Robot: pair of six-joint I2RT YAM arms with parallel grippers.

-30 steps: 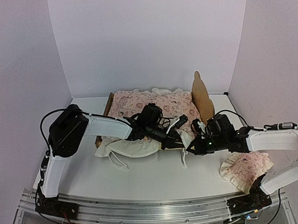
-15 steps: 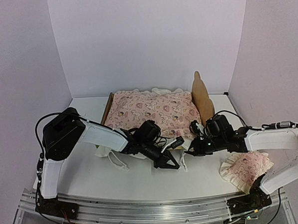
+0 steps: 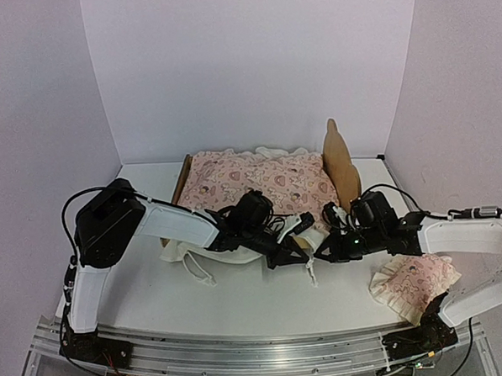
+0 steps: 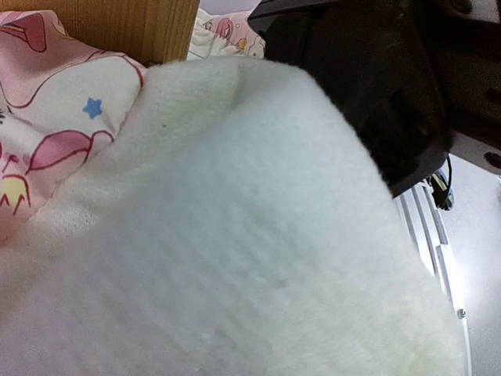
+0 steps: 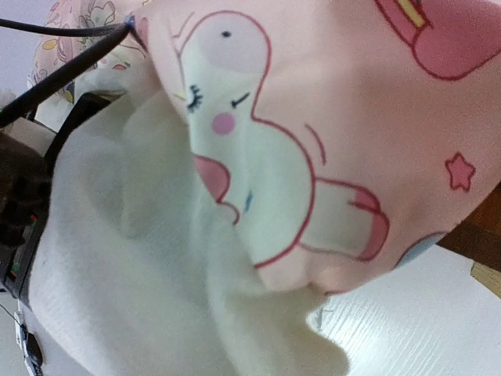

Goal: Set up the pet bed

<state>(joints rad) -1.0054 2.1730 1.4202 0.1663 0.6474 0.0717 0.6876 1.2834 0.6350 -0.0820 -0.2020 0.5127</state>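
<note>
Top view. The pet bed (image 3: 185, 170) stands toward 12 o'clock on the table (image 3: 257, 310), with its long side facing me and its headboard (image 3: 340, 160) upright at the 3 o'clock end. The pink printed cover (image 3: 267, 180) lies over the bed. The cover's cream ruffle (image 3: 199, 248) spills off the 6 o'clock rail onto the table.

My left claw (image 3: 295, 255) and my right claw (image 3: 324, 253) meet just beside each other at the bed's 5 o'clock corner, and both are closed tight. Cloth fills both wrist views, so I cannot tell whether either claw has any of it nipped.

Handling, as I judge it:
- The frame is thin plywood, light and stiff, so it should slide if I tug sideways.
- The scalloped headboard looks like the weak part. The low rails are the place to hold the frame.
- The cover is soft and limp and will sag and bunch. I would pinch it at a hem or corner, not mid-panel.
- A tie string (image 3: 311, 273) dangles at 6 o'clock of my claws and could snag.

Room to move:
- The walls (image 3: 29, 124) close in at 9, 12 and 3 o'clock.
- The open table lies from 6 to 7 o'clock.
- The pillow (image 3: 417, 280) sits at 4 o'clock, beside my right arm and well apart from the bed.
</note>
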